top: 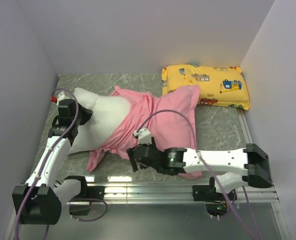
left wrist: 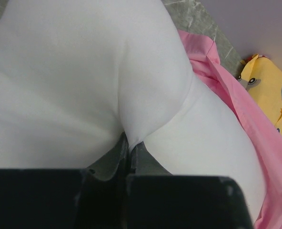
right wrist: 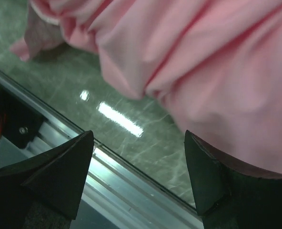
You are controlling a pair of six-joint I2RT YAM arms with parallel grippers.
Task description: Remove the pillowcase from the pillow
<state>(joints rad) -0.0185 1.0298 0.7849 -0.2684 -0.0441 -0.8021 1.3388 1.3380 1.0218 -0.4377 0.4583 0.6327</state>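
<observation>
Left gripper pinched a fold of the soft pillow; right gripper stood spread beside the limp, likely slippery pillowcase, probably best taken at its 6 o'clock hem.

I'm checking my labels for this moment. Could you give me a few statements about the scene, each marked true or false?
1. The left gripper is shut on a fold of the white pillow. True.
2. The pink pillowcase is fully off the pillow. False: it covers the pillow's right part, and only the left part is bare.
3. The right gripper is open, with nothing between its fingers. True.
4. The yellow vehicle-print pillow lies at the near left of the table. False: it lies at the far right.
5. The pillowcase lies well apart from the yellow pillow. False: a corner of it overlaps that pillow's near left edge.
</observation>
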